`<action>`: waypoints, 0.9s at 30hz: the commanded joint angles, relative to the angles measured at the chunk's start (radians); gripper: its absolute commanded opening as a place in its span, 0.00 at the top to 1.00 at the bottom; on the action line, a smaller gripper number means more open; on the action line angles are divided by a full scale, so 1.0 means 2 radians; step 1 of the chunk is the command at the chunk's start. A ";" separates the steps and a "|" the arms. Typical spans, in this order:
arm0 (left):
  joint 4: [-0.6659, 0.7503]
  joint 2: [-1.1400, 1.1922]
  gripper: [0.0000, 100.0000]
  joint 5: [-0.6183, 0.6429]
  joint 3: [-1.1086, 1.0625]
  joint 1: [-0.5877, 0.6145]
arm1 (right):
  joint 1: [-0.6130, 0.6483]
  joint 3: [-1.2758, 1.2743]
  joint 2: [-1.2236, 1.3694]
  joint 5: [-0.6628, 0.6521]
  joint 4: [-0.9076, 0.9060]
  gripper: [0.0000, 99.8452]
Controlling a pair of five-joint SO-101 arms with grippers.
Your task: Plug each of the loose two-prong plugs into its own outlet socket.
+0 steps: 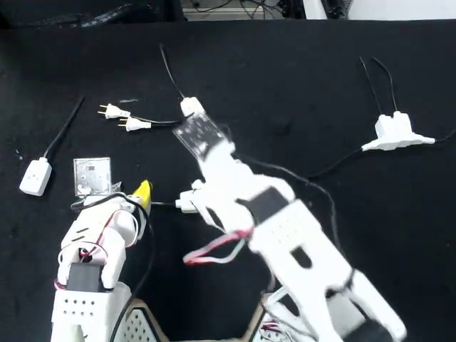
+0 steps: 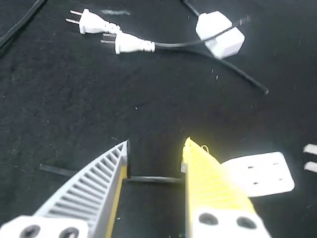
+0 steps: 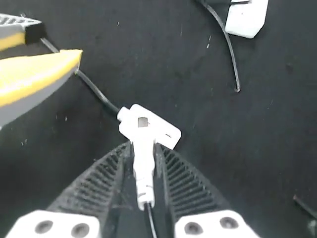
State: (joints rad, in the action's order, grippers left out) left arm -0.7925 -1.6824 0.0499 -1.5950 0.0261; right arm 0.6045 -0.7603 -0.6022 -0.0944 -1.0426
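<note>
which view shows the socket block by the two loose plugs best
Left wrist view: the socket block is whole and close. The high view shows the block small, tight against an arm; the right wrist view crops the block at the frame edge.

Surface: black table covering (image 1: pixel 320 78), matte, cloth-like, spanning the high view from side to side up to the table's far edge.
Surface detail: pale specks (image 2: pixel 214 75) and lint scattered over the black, seen close in both wrist views.
Beyond far edge, left: tangle of dark cables (image 1: pixel 107 13).
Beyond far edge, middle: grey equipment (image 1: pixel 235 7) with thin wires; kind cannot be told.
Beyond far edge, right: white panel (image 1: pixel 399 7), bright.
Light: even and diffuse across the covering.
</note>
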 commanded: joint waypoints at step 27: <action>0.123 0.351 0.81 -0.014 0.120 -0.024 | -0.041 0.208 0.249 0.041 -0.106 0.99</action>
State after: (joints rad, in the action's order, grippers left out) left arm -0.6145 -1.1086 0.0222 -1.4599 -0.0138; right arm 0.5079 -0.3659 -0.1051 -0.0192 -1.2820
